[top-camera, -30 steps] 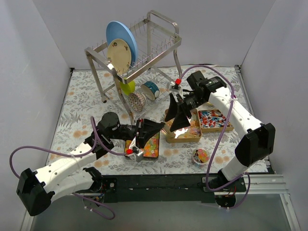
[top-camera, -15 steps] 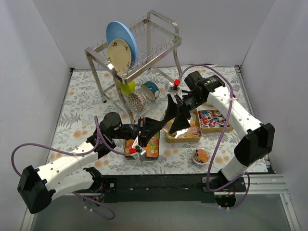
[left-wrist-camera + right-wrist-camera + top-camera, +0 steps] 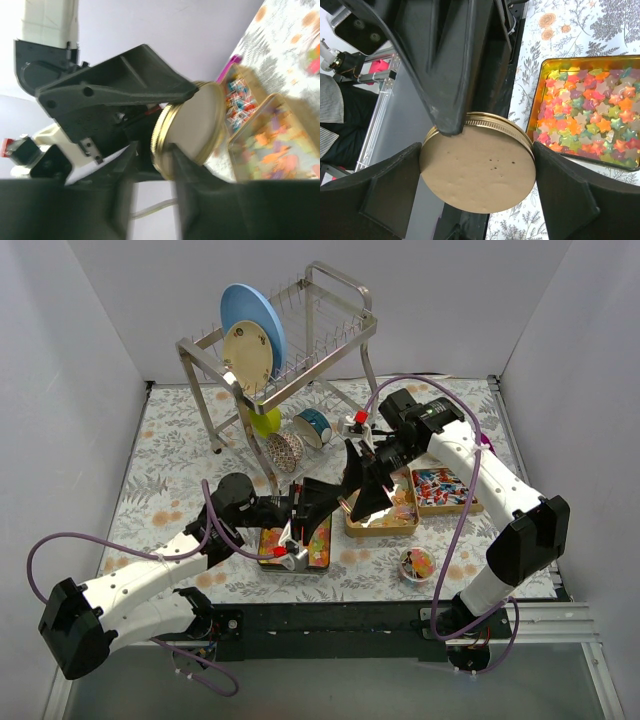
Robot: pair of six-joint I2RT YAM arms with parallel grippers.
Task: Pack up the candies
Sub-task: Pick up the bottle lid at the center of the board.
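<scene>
My right gripper (image 3: 362, 490) is shut on the round gold lid (image 3: 477, 170), its fingers on opposite sides of the rim, and holds it in the air above the trays. My left gripper (image 3: 322, 500) is still at it; its open jaws straddle the lid's rim (image 3: 192, 127) and one finger (image 3: 445, 75) rests on the rim's top. The candies lie in three gold trays: star gummies (image 3: 585, 115) below my left gripper (image 3: 318, 545), orange bits (image 3: 392, 512), and red-blue-white wrapped pieces (image 3: 445, 488). A small glass jar (image 3: 418, 562) holds mixed candies.
A metal dish rack (image 3: 300, 350) with a blue plate (image 3: 255, 320) and a cream patterned plate stands at the back. Two patterned bowls (image 3: 298, 440) and a yellow-green object lie under it. A purple scoop (image 3: 227, 67) lies by the wrapped pieces' tray.
My left gripper has opened a little at the lid. My right gripper has shifted slightly left to take the lid.
</scene>
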